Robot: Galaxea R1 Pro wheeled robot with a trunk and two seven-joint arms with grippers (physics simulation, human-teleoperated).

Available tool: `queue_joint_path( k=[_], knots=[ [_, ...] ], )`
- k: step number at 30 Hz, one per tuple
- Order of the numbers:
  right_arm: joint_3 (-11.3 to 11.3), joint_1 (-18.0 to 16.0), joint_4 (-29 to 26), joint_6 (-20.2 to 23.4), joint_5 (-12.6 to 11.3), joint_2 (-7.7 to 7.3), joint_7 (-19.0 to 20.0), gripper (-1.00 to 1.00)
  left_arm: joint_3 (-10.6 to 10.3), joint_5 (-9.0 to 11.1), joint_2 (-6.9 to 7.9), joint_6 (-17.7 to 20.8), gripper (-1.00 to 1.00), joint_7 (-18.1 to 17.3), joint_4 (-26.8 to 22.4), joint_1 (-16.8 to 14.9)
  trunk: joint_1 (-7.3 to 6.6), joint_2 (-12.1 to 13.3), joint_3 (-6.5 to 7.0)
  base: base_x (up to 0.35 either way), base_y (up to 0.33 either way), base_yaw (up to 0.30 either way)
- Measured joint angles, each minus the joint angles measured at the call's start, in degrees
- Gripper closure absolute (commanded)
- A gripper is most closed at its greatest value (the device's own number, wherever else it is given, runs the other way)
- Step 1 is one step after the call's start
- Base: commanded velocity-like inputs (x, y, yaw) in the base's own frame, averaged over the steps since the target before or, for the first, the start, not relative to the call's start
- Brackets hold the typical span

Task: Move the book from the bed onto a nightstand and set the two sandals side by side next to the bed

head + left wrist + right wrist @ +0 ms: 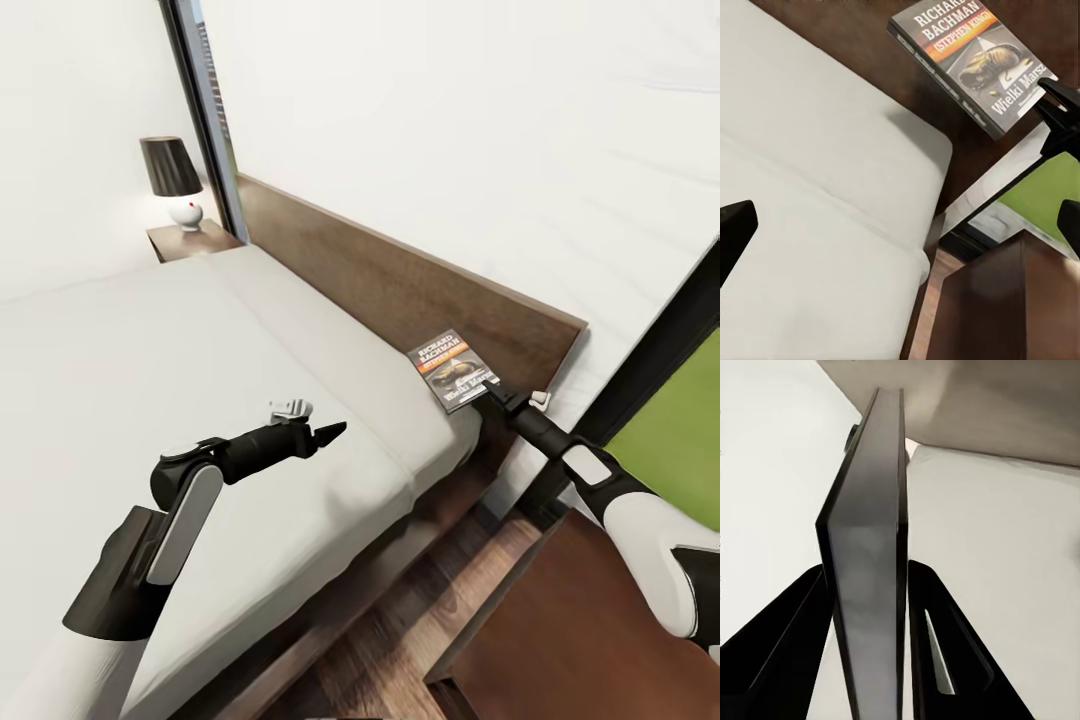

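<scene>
The book (455, 371) is clamped edge-on between the fingers of the right gripper (490, 388) and held in the air off the bed's (180, 340) corner, in front of the headboard (420, 290) — not above the near nightstand (570, 620). The left gripper (332, 432) is held over the mattress, fingers apart — nothing gripped

The book (455, 370) has one corner hidden between the fingers of the right gripper (490, 388), and in the right wrist view only its edge (866, 562) shows, so the cover cannot be read there. The small lower lettering on the cover is too blurred to read in the head view. The far nightstand (195, 240) is partly hidden behind the bed (150, 380). The left gripper (900, 225) fingertips are cut off at the picture's edges.
</scene>
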Motion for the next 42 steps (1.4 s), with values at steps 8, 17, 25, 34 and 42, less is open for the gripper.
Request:
queue_joint_path(
  k=[8, 17, 25, 34, 42],
  knots=[
    [5.7, 0.0, -0.4, 0.3, 0.4, -0.18, 0.3, 1.0, -0.2, -0.2, -0.14, 0.0, -1.0, 0.2, 0.2, 0.0, 0.0, 0.0, 0.75, 0.0, 0.0, 0.0],
    [14.0, 0.0, -0.2, 3.2, 0.3, -2.06, 9.5, 1.0, -2.1, 0.1, -0.16, -0.1, -1.0, 0.4, 2.4, 0.5, 0.0, 0.0, 1.59, 0.0, 0.0, 0.0],
    [25.1, 0.2, -0.3, 3.5, 0.2, -4.12, 15.7, 1.0, -3.4, 0.0, -0.17, -2.3, -1.0, 0.3, 9.2, 0.9, 0.0, 0.0, 2.34, 0.0, 0.0, 0.0],
    [27.9, 0.2, -0.4, 3.6, 0.3, -4.75, 20.3, 1.0, -5.9, -0.2, -0.18, -6.4, -1.0, 0.2, 13.4, 0.9, 0.0, 0.0, 3.18, -0.091, 0.0, 0.0],
    [28.2, 0.2, -0.5, 3.6, 0.2, -6.65, 21.4, 1.0, -10.0, -0.1, -0.24, -6.7, -1.0, 0.6, 12.6, 0.9, 0.0, 0.0, 3.93, -0.325, -0.048, 0.0]
  ],
)
